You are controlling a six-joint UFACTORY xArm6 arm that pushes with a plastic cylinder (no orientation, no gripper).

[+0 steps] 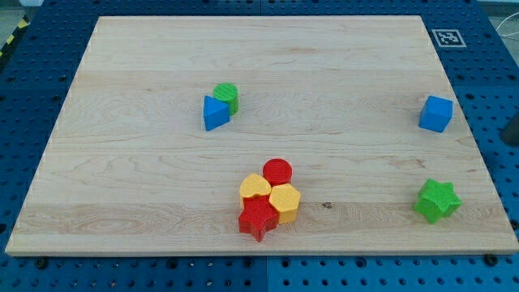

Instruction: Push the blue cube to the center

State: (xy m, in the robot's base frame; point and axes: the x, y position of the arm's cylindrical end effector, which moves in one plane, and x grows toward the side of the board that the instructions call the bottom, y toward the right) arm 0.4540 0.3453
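The blue cube (pixel 436 113) sits near the right edge of the wooden board (pixel 146 65), a little above mid-height and far from the board's middle. A dark shape (pixel 513 130) shows at the view's right edge, just off the board and right of the blue cube. I cannot tell whether it is my rod. My tip's end does not show.
A blue triangle (pixel 215 113) touches a green cylinder (pixel 227 96) left of centre. A red cylinder (pixel 277 171), yellow heart (pixel 255 186), yellow hexagon (pixel 285 201) and red star (pixel 259 217) cluster at bottom centre. A green star (pixel 437 200) lies at bottom right.
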